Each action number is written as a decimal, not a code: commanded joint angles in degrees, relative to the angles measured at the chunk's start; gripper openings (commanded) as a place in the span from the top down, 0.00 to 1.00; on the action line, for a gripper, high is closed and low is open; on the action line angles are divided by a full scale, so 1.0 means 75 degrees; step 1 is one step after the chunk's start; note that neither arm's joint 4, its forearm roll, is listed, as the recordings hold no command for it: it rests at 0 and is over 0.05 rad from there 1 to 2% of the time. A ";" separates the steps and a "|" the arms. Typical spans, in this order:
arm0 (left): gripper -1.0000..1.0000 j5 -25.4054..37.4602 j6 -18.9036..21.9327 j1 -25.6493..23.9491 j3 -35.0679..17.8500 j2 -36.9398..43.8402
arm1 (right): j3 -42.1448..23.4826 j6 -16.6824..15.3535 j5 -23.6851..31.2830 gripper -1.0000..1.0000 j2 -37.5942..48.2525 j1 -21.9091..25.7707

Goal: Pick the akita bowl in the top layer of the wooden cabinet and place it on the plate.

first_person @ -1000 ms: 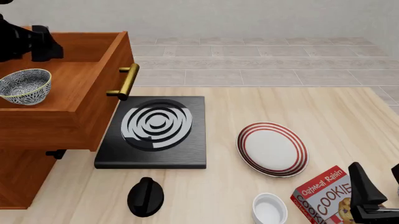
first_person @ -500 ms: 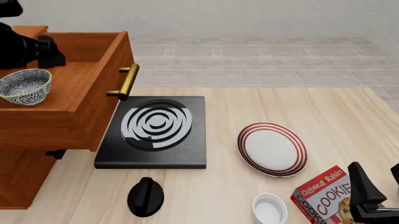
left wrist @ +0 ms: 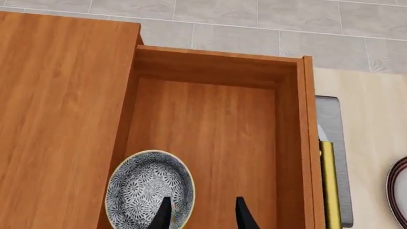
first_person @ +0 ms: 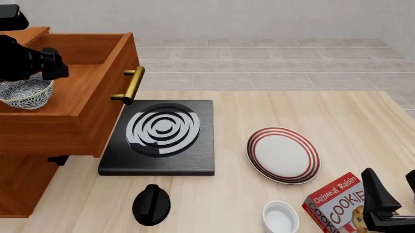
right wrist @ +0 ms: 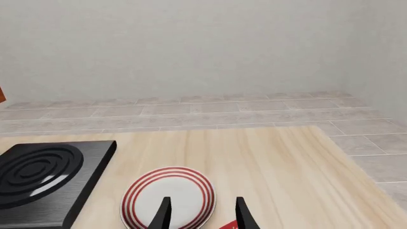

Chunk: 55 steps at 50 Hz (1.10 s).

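The akita bowl [left wrist: 147, 187], speckled blue-black and white, sits in the open top layer [left wrist: 210, 143] of the wooden cabinet [first_person: 39, 131]. My left gripper [left wrist: 202, 217] hangs open just above it, one finger over the bowl's rim and the other beside the bowl. From the front, the left arm [first_person: 26, 63] covers the top of the bowl [first_person: 26, 94]. The plate [first_person: 283, 154], white with red rings, lies on the table at the right. My right gripper [first_person: 394, 191] stays open and holds nothing near the front right corner, with the plate [right wrist: 168, 199] ahead of its fingers.
A black square stove [first_person: 160, 136] lies under the drawer's brass handle [first_person: 131, 85]. A black knob-shaped object [first_person: 151, 204], a small white bowl [first_person: 281, 217] and a cookie box [first_person: 337, 204] sit along the front edge.
The left arm has come down and toward the bowl, and now overlaps it in the front view. The bowl and the right arm have not moved.
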 commanded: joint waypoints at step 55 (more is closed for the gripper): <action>0.00 -0.0805 0.0282 0.0252 0.1049 0.0180 | 0.0005 0.0023 0.0062 0.00 -0.0043 -0.0003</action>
